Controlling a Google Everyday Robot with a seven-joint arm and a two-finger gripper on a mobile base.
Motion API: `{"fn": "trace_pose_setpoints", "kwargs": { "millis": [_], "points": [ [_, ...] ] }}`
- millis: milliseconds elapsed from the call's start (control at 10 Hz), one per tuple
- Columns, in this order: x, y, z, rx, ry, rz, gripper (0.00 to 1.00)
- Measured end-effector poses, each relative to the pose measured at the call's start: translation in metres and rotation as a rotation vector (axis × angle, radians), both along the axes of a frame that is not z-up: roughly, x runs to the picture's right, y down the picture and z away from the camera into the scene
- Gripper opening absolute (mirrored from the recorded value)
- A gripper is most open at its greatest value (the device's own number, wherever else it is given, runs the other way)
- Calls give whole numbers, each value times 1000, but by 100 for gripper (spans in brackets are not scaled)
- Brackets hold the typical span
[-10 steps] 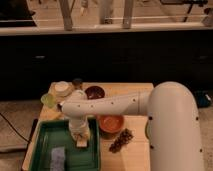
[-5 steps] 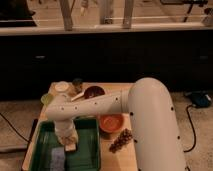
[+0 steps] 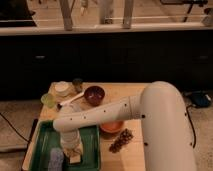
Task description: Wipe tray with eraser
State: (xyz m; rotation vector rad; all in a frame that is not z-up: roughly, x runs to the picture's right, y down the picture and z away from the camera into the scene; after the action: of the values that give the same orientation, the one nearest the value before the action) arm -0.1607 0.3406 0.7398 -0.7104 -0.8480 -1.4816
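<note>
The green tray [image 3: 46, 140] lies on the front left of the wooden table. My white arm reaches in from the right and bends down over the tray. The gripper [image 3: 71, 149] is low over the tray's middle, shut on the pale tan-and-white eraser [image 3: 75, 157], which rests against the tray floor. A flat blue-grey pad [image 3: 56, 160] lies in the tray just left of the eraser.
Behind the tray stand a dark maroon bowl [image 3: 94, 94], a white bowl [image 3: 62, 88], a green cup [image 3: 48, 100], a small dark cup [image 3: 77, 82] and a white spoon [image 3: 71, 99]. An orange bowl [image 3: 113, 128] and a brown clump [image 3: 121, 141] lie right of the tray.
The gripper with the eraser went left across the tray, then came back toward the tray's front middle. The arm has swung lower and nearer the camera.
</note>
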Motion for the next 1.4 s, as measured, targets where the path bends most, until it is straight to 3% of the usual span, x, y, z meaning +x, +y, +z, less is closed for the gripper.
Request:
{"fn": "trace_pose_setpoints", "kwargs": {
  "millis": [300, 700, 1100, 1400],
  "points": [
    [41, -7, 1, 12, 73, 49, 0],
    [47, -38, 10, 50, 103, 85, 0],
    [10, -65, 22, 65, 48, 41, 0],
    [-17, -65, 21, 59, -12, -13, 0]
  ]
}}
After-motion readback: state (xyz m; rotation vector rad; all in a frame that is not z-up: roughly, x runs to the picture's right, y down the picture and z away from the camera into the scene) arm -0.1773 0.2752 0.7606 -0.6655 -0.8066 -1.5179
